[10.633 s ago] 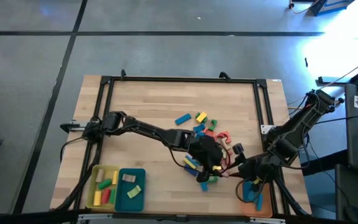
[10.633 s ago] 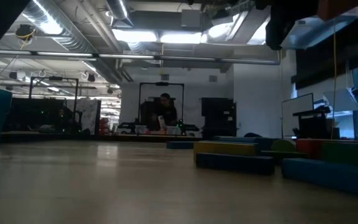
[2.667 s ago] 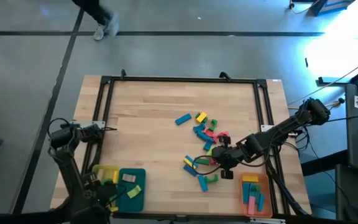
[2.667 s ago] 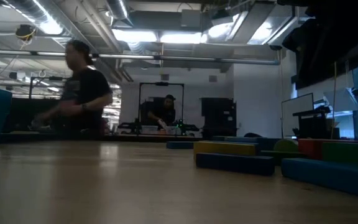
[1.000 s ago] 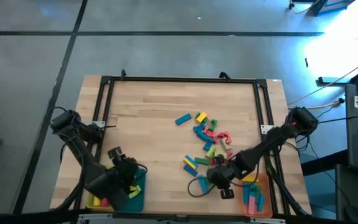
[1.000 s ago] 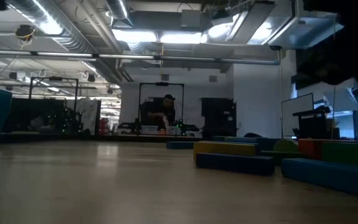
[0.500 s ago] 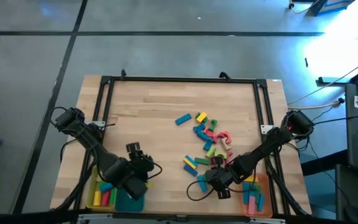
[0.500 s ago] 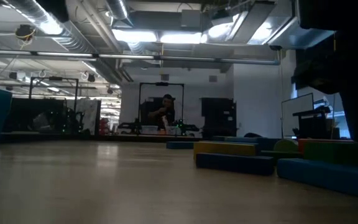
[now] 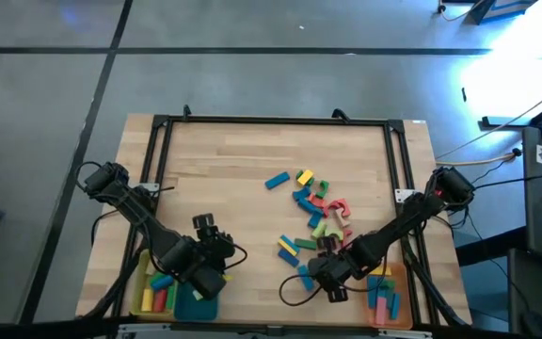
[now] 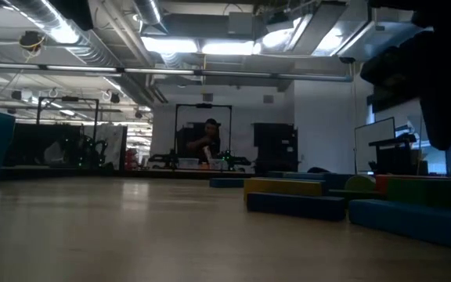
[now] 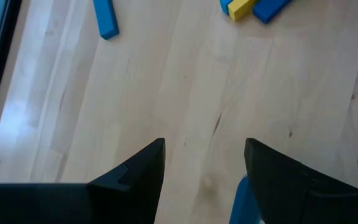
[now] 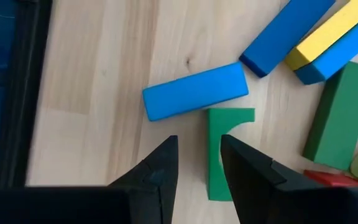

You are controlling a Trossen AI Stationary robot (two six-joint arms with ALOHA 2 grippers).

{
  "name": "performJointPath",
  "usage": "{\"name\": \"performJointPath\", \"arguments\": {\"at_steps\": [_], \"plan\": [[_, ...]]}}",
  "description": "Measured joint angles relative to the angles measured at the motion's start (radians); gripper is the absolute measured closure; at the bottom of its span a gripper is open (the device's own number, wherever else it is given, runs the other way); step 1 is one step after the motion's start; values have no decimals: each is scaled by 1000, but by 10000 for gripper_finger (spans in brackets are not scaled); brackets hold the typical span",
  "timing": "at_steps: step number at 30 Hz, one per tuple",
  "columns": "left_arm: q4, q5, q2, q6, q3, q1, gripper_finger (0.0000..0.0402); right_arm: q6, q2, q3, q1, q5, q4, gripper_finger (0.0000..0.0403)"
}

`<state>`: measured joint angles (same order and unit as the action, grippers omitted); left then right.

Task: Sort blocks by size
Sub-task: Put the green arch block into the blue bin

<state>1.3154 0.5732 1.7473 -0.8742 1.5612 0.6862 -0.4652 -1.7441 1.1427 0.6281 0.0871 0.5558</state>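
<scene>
Left hand [image 9: 216,247] moved back from blocks toward teal tray [image 9: 196,303]

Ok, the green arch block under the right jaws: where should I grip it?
Grip the green arch block across its long flat sides, coming straight down. It lies flat with its cutout facing the green bar, and the blue bar touches one end, so the sides are the free faces.

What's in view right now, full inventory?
Table: one, light wood, black frame round it.
Loose blocks: a dozen or more, blue, yellow, green, red, pink; scattered right of centre.
Yellow tray: one, front left; several blocks inside.
Teal tray: one, beside the yellow tray, partly under the left arm.
Orange tray: one, front right; several blocks inside.
Person: one, far behind the table.
Left gripper: open, over bare wood by the teal tray.
Right gripper: part open, empty, at a green arch.
</scene>
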Motion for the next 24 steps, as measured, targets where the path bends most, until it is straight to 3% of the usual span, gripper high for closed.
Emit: {"name": "performJointPath", "arguments": {"at_steps": [17, 20, 24], "plan": [[-3, 0, 0, 18, 0, 1, 204, 0, -120, 0, 0, 35, 23, 280], [-22, 0, 0, 26, 0, 1, 204, 0, -133, 0, 0, 35, 18, 298], [-55, 0, 0, 80, 0, 1, 204, 0, -133, 5, 0, 26, 22, 357]]}}
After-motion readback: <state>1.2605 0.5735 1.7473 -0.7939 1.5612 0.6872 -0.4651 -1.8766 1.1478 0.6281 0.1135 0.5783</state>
